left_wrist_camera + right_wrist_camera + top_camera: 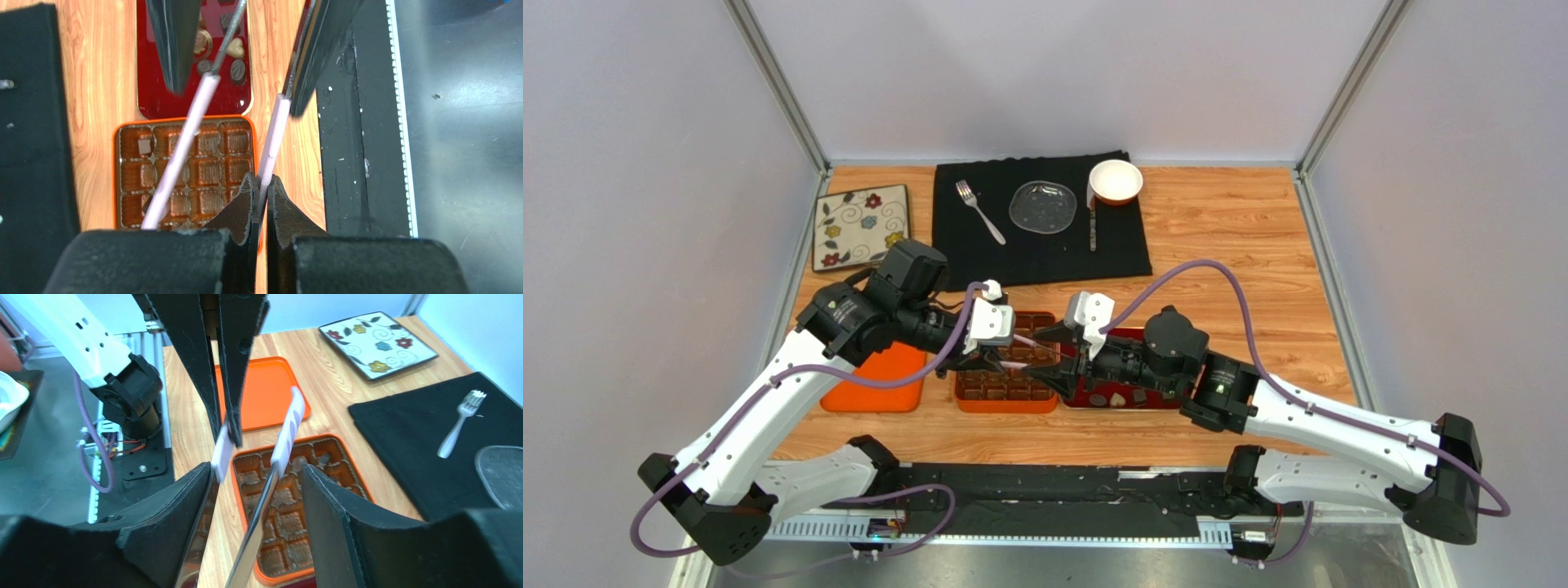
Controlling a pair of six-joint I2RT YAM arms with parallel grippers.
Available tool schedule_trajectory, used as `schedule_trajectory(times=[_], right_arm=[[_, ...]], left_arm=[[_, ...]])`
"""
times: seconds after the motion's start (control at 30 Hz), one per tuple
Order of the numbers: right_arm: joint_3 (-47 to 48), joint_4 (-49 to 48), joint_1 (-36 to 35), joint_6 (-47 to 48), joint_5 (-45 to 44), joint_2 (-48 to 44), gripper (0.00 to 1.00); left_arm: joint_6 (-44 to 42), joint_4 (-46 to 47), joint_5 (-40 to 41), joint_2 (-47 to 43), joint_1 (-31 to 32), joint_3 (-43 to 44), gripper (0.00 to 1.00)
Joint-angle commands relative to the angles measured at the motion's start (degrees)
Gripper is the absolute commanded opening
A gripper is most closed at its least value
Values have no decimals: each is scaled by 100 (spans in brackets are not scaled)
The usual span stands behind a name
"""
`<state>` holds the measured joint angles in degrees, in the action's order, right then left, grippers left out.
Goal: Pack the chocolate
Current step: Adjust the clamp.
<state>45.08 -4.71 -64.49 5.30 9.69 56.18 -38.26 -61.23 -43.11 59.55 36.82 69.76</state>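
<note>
Top external view takes in one wooden tabletop [1259,245], with two white arms meeting over its near middle. At the far side lies one black cloth [1063,260] carrying one fork [979,211], one clear glass plate [1042,206], one white bowl [1116,181] and one knife [1092,227]. One floral plate [860,227] sits to the left of the cloth.

Three containers line up nearer the arms. An orange lid [867,395] sits at left, partly under the left arm. An orange box [116,177] is in the middle, and a dark red tray [153,92] lies close against it at right. The box has more than twelve compartments, in rows of four.

One pair of tongs [184,144] hangs over the box. Its long axis runs from box to tray, with the two pink-sleeved ends toward the left arm.

The left pincer [262,184] is closed narrowly on one pink-sleeved tong arm. The right pincer [256,471] is spread wide, and both tong arms pass between its fingers. I cannot tell whether either finger touches them.

Most of the chocolate [204,43] lies in the tray, where at least five pieces show:
- a lighter round piece
- a lighter heart [235,48]
- a small dark round one [204,65]
- a dark oval [238,71], with its long axis running roughly away from the box
- a striped piece farther up the tray

One square dark piece [145,146] sits in a corner compartment, roughly square with its walls. A dark shape in another compartment is half hidden behind a tong arm.
</note>
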Motion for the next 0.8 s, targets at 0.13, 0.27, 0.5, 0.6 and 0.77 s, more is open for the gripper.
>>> schedule_trajectory(times=[0.13,0.27,0.5,0.6,0.77], right_arm=[[-192,365,-29,560,-380,-898,68],[-263,357,-20,481,-337,-995,69],[-342,-64,-29,428,-222,-750,68],[-386,-292,-29,437,-187,-609,69],[-421,-706,-37,393,-248,-293,68]], left_arm=[[460,-82,708,-145,-157,-32,0],[495,-64,629,-145,-149,3,0],[565,-90,532,-137,-149,99,0],[583,-108,506,-145,-157,135,0],[627,-99,418,-128,-149,161,0]])
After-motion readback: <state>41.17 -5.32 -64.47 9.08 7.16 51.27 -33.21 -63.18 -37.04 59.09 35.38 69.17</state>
